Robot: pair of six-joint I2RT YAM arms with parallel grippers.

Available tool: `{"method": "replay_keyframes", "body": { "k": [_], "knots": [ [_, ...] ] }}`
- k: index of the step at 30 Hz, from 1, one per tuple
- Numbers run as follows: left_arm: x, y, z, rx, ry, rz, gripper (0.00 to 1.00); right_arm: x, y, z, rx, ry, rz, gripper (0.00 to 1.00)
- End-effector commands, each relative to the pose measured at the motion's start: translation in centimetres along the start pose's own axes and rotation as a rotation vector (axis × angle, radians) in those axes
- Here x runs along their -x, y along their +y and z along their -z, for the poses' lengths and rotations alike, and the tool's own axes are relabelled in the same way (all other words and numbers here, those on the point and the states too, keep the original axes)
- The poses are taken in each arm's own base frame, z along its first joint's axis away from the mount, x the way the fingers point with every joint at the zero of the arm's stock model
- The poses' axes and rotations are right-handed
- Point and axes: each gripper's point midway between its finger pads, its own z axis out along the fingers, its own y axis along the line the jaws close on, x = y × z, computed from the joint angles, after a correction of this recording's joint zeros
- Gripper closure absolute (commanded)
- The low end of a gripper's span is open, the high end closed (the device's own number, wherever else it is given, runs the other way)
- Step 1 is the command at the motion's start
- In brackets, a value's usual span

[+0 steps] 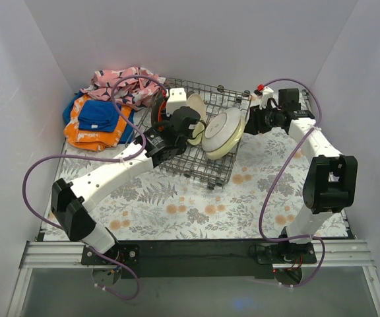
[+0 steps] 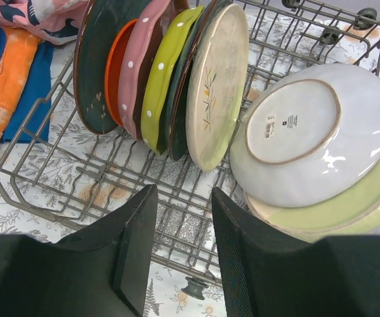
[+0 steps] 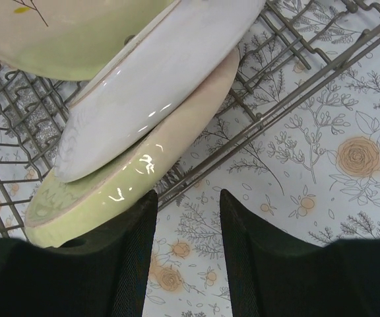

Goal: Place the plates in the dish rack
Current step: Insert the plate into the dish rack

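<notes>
The dark wire dish rack (image 1: 203,168) stands at mid-table. In the left wrist view a row of plates stands upright in the rack (image 2: 38,185): a dark one (image 2: 94,66), orange (image 2: 114,72), pink dotted (image 2: 137,66), lime green (image 2: 167,72) and cream with sprig (image 2: 216,86). A white plate (image 2: 302,132) leans back-side out on a pale green plate (image 2: 348,205). My left gripper (image 2: 183,193) is open and empty above the rack floor. My right gripper (image 3: 188,195) is open and empty over the tablecloth, its left finger close beside the leaning pale green plate (image 3: 130,178).
Folded cloths, blue, orange and pink (image 1: 104,109), lie at the back left beside the rack. The rack's right edge wires (image 3: 295,86) run just ahead of my right gripper. A flowered cloth (image 1: 269,191) covers the table, and white walls close in on three sides.
</notes>
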Motion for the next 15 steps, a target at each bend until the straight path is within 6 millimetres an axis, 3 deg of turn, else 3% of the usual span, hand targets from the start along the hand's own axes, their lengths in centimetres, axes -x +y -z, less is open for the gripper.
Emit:
{"method": "replay_keyframes", "body": {
  "k": [1,15],
  "knots": [
    [1.4,0.9,1.7,-0.016,-0.023,0.063,0.63,3.3,3.0,-0.8,0.086,-0.06,0.031,0.51],
    [0.5,1.5,2.9,-0.042,0.009,0.101,0.63,4.9,4.8,-3.4,0.121,-0.048,0.02,0.51]
  ]
}}
